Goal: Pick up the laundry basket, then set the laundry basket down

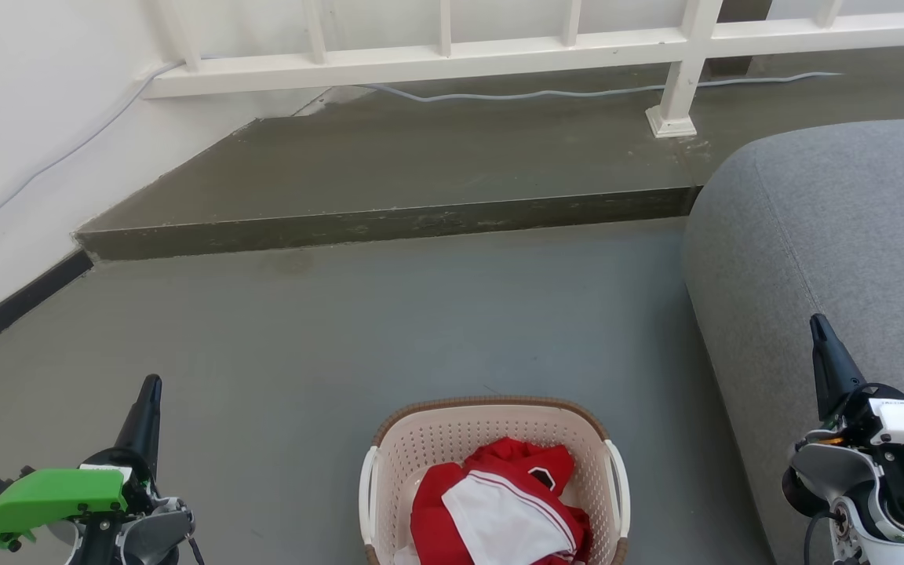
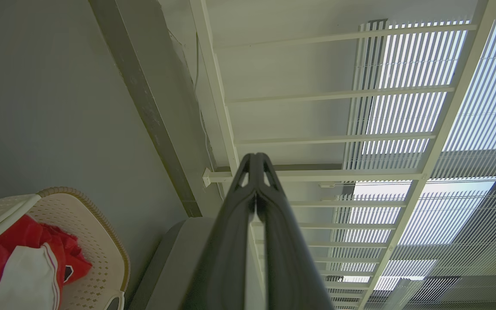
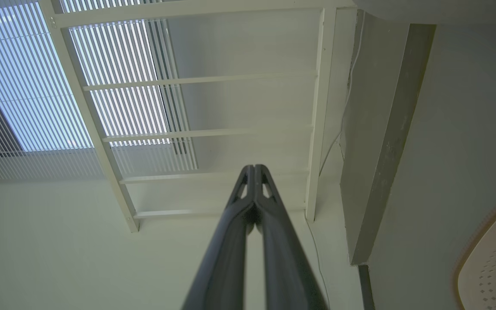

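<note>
Left hand (image 1: 151,386): both dark fingers pressed together to the tips, clenched on nothing. It sits low at the lower left of the head view, pointing up, well apart from the basket. A green fitting shows on its wrist.

Right hand (image 1: 818,323): also clenched and empty, fingers meeting at the tips, at the lower right and seen against the grey sofa (image 1: 852,227).

Laundry basket (image 1: 491,403): upright on the grey floor (image 1: 303,329) at bottom centre, between the two hands and touched by neither. Cream perforated walls, brown rim, white side handles. A red and white garment (image 1: 499,502) lies bundled inside.

Beyond the basket is open floor, then a raised concrete step (image 1: 389,224). On the step stands a white railing (image 1: 452,56), with a pale cable (image 1: 546,94) running along its base.
</note>
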Motion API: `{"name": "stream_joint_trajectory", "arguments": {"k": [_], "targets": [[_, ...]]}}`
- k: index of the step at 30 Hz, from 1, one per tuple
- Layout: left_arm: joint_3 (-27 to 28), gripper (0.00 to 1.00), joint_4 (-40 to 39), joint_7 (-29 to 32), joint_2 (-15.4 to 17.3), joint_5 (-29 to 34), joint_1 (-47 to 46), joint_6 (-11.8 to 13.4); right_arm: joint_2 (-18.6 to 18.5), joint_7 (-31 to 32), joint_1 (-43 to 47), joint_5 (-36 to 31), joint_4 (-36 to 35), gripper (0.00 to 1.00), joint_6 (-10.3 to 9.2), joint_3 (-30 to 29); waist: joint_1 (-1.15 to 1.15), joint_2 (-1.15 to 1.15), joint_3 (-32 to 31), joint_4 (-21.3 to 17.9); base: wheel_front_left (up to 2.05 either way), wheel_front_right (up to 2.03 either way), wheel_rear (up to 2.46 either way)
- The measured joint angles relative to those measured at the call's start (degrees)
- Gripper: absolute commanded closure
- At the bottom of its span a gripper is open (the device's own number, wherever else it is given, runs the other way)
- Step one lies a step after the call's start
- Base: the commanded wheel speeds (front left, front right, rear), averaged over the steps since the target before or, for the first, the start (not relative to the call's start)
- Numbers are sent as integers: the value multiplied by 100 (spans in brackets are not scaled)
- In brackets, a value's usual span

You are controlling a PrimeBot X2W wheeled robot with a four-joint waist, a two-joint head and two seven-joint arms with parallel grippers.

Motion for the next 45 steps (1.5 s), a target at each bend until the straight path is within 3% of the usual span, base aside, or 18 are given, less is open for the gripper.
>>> {"name": "stream_joint_trajectory", "arguments": {"k": [45], "targets": [[3,100,-1,0,-3,0,0,0,3,8,0,-2,0,100,0,-8,0,0,0,0,0,0,0]]}}
